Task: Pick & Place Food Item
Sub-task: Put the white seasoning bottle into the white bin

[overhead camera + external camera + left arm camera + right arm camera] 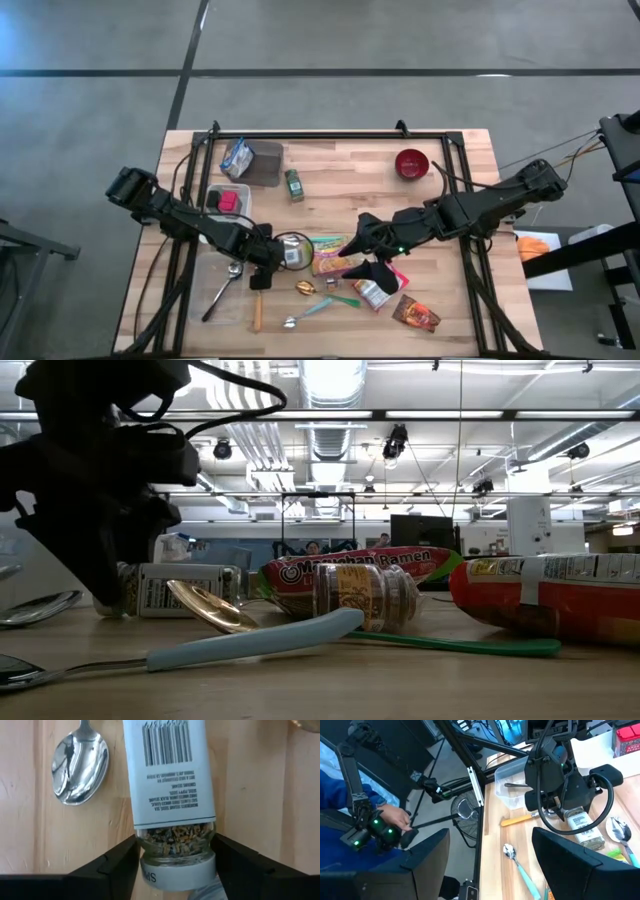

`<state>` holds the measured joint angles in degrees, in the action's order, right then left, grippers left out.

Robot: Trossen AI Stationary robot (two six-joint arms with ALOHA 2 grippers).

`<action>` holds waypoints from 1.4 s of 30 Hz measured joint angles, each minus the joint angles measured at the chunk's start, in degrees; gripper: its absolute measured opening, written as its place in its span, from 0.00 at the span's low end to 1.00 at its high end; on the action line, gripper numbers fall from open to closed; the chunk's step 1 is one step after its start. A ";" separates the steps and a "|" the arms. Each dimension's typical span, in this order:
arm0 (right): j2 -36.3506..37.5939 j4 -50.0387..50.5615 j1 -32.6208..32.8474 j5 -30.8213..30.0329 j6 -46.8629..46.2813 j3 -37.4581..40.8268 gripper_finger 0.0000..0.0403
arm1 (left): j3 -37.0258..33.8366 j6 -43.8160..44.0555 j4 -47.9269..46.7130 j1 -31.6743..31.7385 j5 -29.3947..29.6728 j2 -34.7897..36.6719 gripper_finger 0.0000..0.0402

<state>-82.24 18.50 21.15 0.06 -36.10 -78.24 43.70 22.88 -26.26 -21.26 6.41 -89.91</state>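
**Closing on the seasoning jar, grip not set yet**

Seasoning jar lies on its side on the wooden table, near the middle-left, white label with the barcode up, seeds showing through the glass near the grey cap. My left gripper is down over it, one finger on each side of the neck just above the cap. The fingers sit right against the glass or a hair off; I can't tell if there's real squeeze, so I call it bracketing the jar, not a confirmed grasp.

Just beside the jar: a silver spoon on one side, a gold spoon and a teal-handled spoon nearer the front edge. Ramen packet and a second small jar lie just past it. Clear container sits further out to the left, red bowl far back right.

My right gripper hangs raised over the snack packets at centre-right, fingers apart, holding nothing.

Risks as I judge them: I'm gripping near the cap, so the long labelled body is off to one side and the jar may pivot or droop on lift. Round glass can squirt out if the fingers close off-centre. A roll sends it into the silver spoon. Cap could also slip if I catch it rather than the neck.
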 joint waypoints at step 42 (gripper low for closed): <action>0.11 0.47 0.00 0.43 0.03 0.02 0.69 | 12.48 7.69 -13.31 0.24 -7.70 0.07 0.47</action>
<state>-82.13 18.97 21.15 0.49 -36.07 -78.22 56.18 30.58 -39.57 -21.02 -1.29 -89.84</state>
